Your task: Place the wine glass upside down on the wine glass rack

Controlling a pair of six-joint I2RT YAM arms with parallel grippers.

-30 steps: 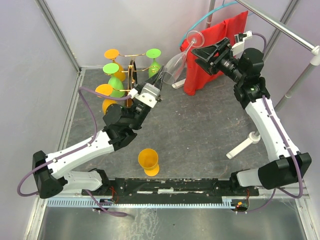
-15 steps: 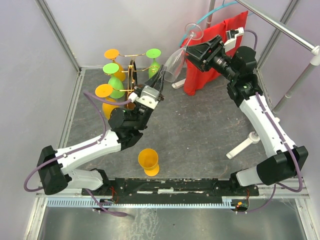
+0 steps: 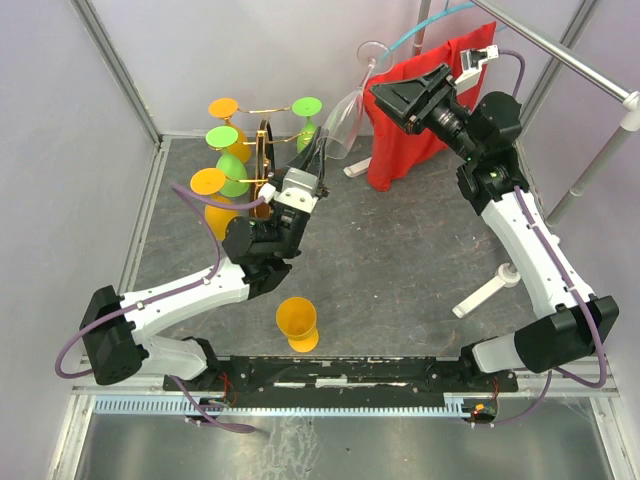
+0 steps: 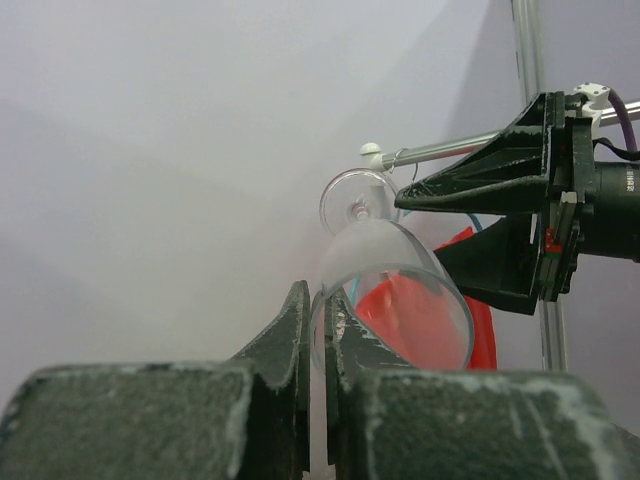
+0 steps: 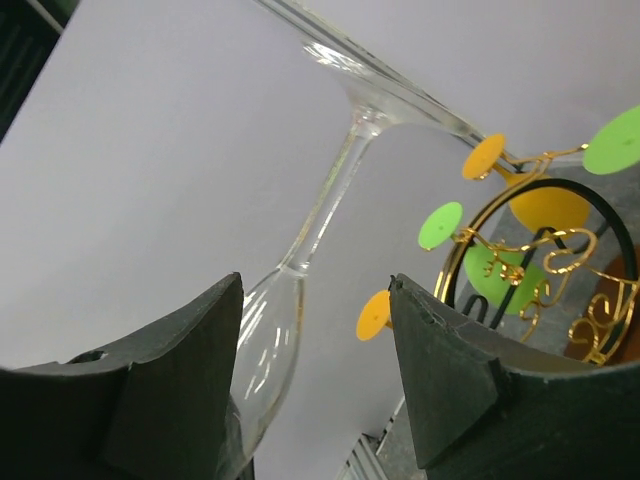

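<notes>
One clear wine glass [image 3: 342, 124] hangs in the air at the upper middle of the overhead view. Its foot tips toward the top edge, and it is not yet on the rack [image 3: 262, 150] just to its left. The rack carries four coloured glasses [image 3: 233, 170], two green and two orange, hung bowl-down. One orange glass [image 3: 297, 323] stands alone on the table [image 3: 400, 260], lower centre. One red cloth [image 3: 425, 110] is at upper right.

Left wrist view: the left claw [image 4: 318, 300] is pressed onto the bowl's rim, lower centre, and is the only sure hold.

Right wrist view: the right claw [image 5: 315, 285] is spread, with the bowl's narrow end between its fingers, low in the frame. Whether they touch cannot be told.

Hazards, as judged:
- A thin rim pinch may slip or crack under the glass's own leverage.
- If the left lets go before the right closes on the stem, the glass drops.
- Swinging toward the crowded rack may knock the hung glasses or snag a wire arm.
</notes>
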